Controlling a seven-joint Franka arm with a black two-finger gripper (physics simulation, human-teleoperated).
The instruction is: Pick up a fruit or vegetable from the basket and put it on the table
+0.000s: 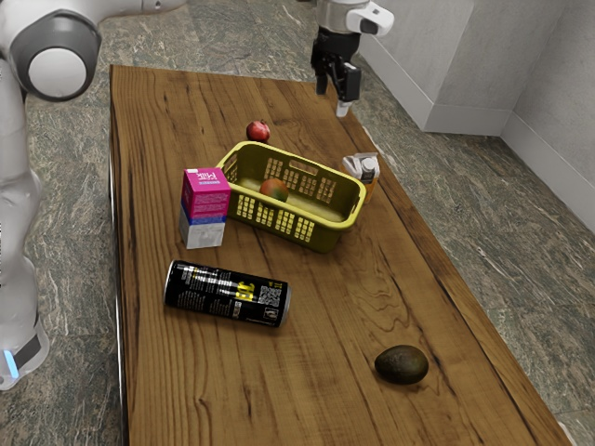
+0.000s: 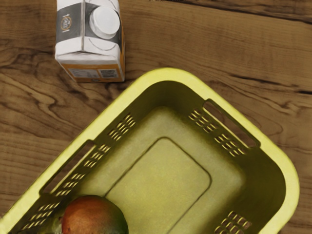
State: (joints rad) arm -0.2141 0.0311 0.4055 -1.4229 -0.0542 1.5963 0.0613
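On the table (image 1: 316,372) we see a dark avocado (image 1: 402,364), then a black can (image 1: 228,294) lying down, then a pink milk box (image 1: 204,208). The red-green fruit (image 1: 273,190) sits in the yellow basket (image 2: 168,74), walls all around it. Behind are a white box (image 1: 363,171) and a red fruit (image 1: 258,131). Our gripper (image 1: 333,100) is up high, fingers apart, empty.

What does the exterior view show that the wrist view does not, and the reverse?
Exterior view: open pincer, arm, small red fruit, pink milk carton, black can, avocado.
Wrist view: floor groove of the yellow basket, round logo on the white-capped carton.
Both: that basket, that carton, the red-green fruit inside the basket, the wooden table.
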